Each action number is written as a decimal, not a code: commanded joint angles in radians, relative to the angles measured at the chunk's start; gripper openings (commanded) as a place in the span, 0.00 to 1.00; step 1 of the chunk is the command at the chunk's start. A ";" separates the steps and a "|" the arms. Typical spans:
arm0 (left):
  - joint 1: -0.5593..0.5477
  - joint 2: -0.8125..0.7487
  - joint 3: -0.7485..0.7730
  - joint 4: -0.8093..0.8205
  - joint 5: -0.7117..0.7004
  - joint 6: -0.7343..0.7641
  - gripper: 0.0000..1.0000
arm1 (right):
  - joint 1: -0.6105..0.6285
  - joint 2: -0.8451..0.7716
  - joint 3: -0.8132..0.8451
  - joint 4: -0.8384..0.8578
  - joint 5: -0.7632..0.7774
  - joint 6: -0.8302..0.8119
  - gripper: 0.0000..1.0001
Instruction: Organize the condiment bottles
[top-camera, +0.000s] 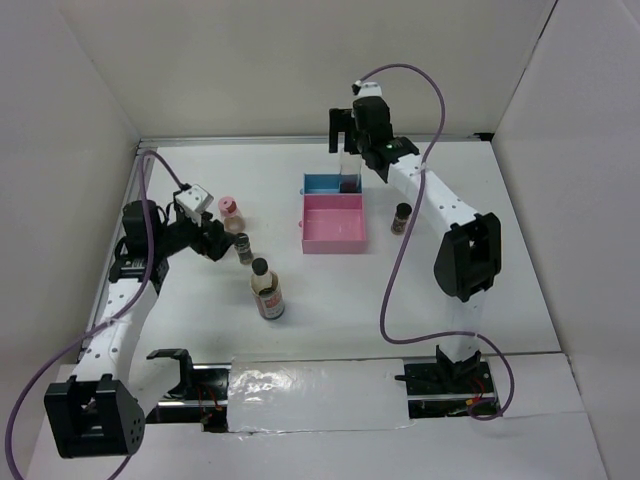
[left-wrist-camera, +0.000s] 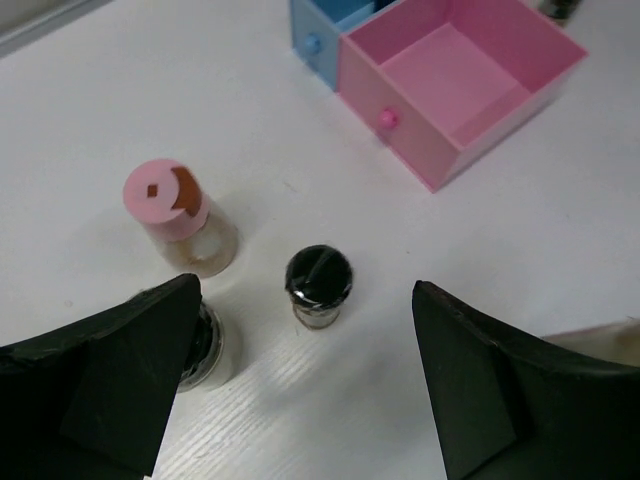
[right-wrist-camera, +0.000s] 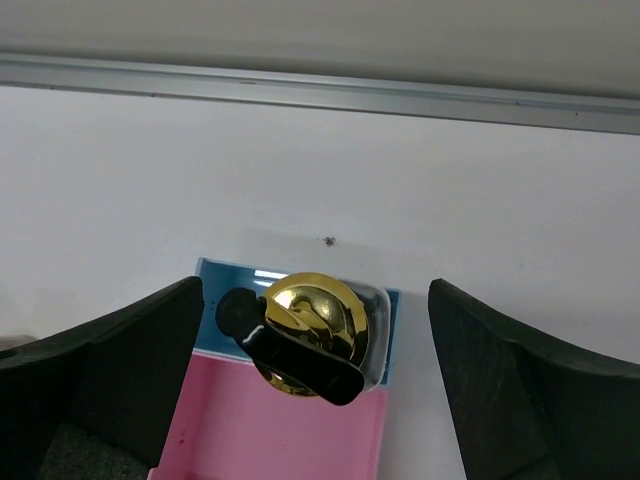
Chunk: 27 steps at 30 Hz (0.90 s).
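Observation:
The tall clear gold-capped bottle (top-camera: 349, 176) stands in the blue part of the tray (top-camera: 318, 184). My right gripper (top-camera: 345, 140) hangs open just above it, and its gold cap (right-wrist-camera: 315, 330) shows between the spread fingers (right-wrist-camera: 120, 370). My left gripper (top-camera: 222, 246) is open well above the table. The pink-capped jar (left-wrist-camera: 170, 205) and a dark-capped spice jar (left-wrist-camera: 319, 285) stand just ahead of it. Another dark-capped jar (left-wrist-camera: 208, 350) is half hidden by the left finger. The black-capped red-labelled bottle (top-camera: 267, 291) stands nearer the front. One more spice jar (top-camera: 401, 217) stands right of the tray.
The pink compartment (top-camera: 333, 222) of the tray is open and holds nothing. It also shows in the left wrist view (left-wrist-camera: 460, 80). White walls close in the table at the left, back and right. A foil-covered strip (top-camera: 310, 395) lies between the arm bases.

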<state>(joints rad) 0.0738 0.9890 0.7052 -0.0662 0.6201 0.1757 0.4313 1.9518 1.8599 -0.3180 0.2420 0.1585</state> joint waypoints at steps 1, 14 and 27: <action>0.012 -0.061 0.089 -0.085 0.242 0.125 0.99 | -0.005 -0.103 -0.031 0.053 -0.036 -0.017 1.00; 0.112 -0.142 0.237 -0.634 0.651 0.559 0.99 | -0.019 -0.218 -0.120 0.048 -0.096 -0.037 1.00; 0.024 -0.058 0.289 -0.850 0.726 0.703 0.99 | -0.043 -0.361 -0.251 0.007 -0.118 -0.050 1.00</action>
<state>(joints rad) 0.1158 0.9081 0.9604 -0.8646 1.3132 0.8154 0.3862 1.6676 1.6379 -0.3256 0.1341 0.1261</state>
